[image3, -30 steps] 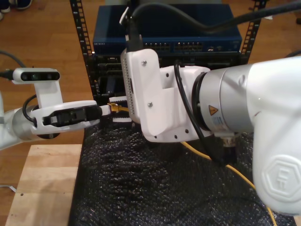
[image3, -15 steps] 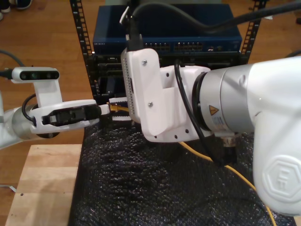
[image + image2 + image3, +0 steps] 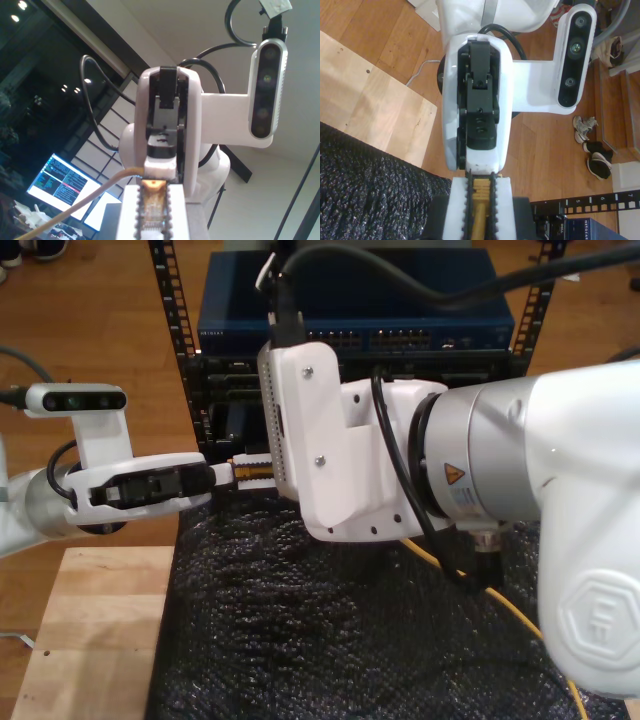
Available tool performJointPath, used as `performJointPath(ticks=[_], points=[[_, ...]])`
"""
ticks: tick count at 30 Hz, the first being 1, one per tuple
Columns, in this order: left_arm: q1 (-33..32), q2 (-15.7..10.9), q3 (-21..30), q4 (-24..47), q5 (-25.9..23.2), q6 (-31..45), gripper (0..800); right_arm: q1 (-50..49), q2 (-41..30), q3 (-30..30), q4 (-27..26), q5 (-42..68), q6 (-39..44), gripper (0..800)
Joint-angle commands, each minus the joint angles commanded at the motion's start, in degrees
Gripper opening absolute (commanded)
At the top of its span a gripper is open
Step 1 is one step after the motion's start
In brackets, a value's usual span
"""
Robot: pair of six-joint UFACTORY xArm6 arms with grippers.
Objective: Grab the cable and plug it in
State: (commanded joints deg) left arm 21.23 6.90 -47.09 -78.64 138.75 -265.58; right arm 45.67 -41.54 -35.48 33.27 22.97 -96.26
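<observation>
— Where was the long thin yellow-orange network cable (image 3: pixel 85 198)?
— Above the black bubbled mat (image 3: pixel 300 640). My first gripper (image 3: pixel 228 472) clenched its tip, my second gripper (image 3: pixel 480 192) pinched it too, and the rest trailed across that mat.

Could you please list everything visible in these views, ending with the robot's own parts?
cable: one, yellow-orange, running over the mat to the point where the grippers meet
network switch: one, blue, at the top of the rack
rack: one, black, behind the mat
mat: one, black, textured, under the arms
wooden board: one, light, beside the mat at the exterior view's left
shoes: several, on the wooden floor
monitors: two, lit, in the background
my first gripper: one, white, clear plug between its fingers
my second gripper: one, white, shut on the cable
</observation>
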Motion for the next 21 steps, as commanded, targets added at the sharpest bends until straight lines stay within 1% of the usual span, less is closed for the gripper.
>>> performJointPath(ticks=[1,2,5,7,11,13,16,18,19,20,21], points=[[0.0,0.0,-0.1,0.0,0.0,0.0,47,-0.1,0.0,0.0,0.0,0.0,0.0,13],[0.0,0.0,-0.1,0.0,0.1,0.0,93,-0.1,-0.1,0.0,0.0,0.0,0.0,8],[0.0,0.0,-0.1,0.0,0.4,-0.4,289,0.0,0.0,0.0,0.0,0.0,0.1,2],[0.0,0.0,0.0,-0.1,0.5,-0.8,390,0.0,0.0,0.0,0.0,0.0,0.1,2],[0.0,0.0,0.0,-0.1,0.5,-0.9,403,0.0,0.0,0.0,0.0,0.0,0.1,2],[0.0,0.0,-0.1,-0.1,0.4,-1.0,434,0.0,0.0,0.0,0.0,0.0,0.1,2],[0.0,0.0,-0.2,-0.1,0.4,-1.1,533,0.0,0.1,0.0,0.0,0.0,0.1,2],[0.0,0.0,-0.2,-0.1,0.4,-1.1,579,0.0,0.1,0.0,0.0,0.0,0.1,2],[0.0,0.0,-0.2,-0.1,0.4,-1.1,632,-0.1,0.2,0.0,0.0,0.0,0.2,2],[0.0,0.0,-0.1,-0.1,0.4,-1.1,701,-0.1,0.2,0.0,0.0,0.0,0.2,2],[0.0,0.0,-0.1,-0.1,0.4,-1.1,748,-0.1,0.2,0.0,0.0,0.0,0.2,1]])
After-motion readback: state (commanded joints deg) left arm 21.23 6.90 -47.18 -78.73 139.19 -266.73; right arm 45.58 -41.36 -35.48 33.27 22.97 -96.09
